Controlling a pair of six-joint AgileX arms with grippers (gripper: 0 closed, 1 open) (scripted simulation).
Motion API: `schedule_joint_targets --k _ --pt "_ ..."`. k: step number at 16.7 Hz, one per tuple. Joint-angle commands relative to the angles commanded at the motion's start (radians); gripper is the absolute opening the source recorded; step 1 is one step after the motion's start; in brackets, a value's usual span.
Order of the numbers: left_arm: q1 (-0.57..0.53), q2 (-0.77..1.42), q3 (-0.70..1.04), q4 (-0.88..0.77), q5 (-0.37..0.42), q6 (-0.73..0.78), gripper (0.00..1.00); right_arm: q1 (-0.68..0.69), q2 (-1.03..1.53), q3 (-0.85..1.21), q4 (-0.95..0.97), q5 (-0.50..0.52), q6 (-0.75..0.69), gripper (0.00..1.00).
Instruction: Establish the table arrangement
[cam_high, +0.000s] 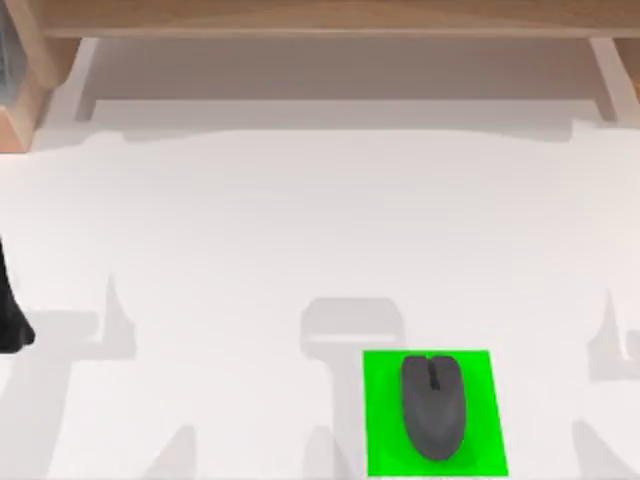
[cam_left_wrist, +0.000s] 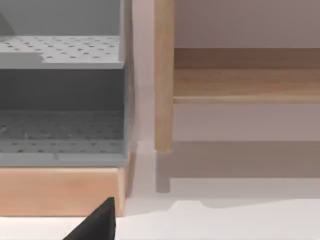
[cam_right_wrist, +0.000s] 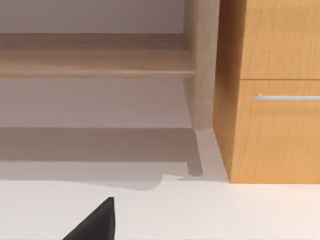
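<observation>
The white table (cam_high: 250, 250) spans the whole top view. Near its front edge, right of centre, a dark grey computer mouse (cam_high: 433, 406) lies on a bright green square pad (cam_high: 482, 440). A black part of my left arm (cam_high: 12, 322) shows at the table's left edge, far from the mouse. A black tip of my left gripper (cam_left_wrist: 95, 225) appears in the left wrist view, above the white tabletop (cam_left_wrist: 225, 220). Likewise, a black tip of my right gripper (cam_right_wrist: 95, 224) shows in the right wrist view over the tabletop (cam_right_wrist: 225, 210). Neither gripper holds anything that I can see.
A light wooden frame (cam_high: 320, 18) runs along the table's far edge, with a post (cam_left_wrist: 163, 75) and a shelf (cam_right_wrist: 95, 62). A grey perforated rack (cam_left_wrist: 60, 50) on a wooden base stands at the far left. A wooden drawer cabinet (cam_right_wrist: 275, 90) stands at the far right.
</observation>
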Motion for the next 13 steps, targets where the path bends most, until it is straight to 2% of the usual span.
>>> schedule_joint_targets --k 5,13 --pt "-0.109 0.384 0.402 -0.019 -0.098 0.002 1.00 0.000 0.000 0.000 0.000 0.000 0.000 1.00" --pt "-0.309 1.200 1.277 -0.051 -0.305 0.005 1.00 0.000 0.000 0.000 0.000 0.000 0.000 1.00"
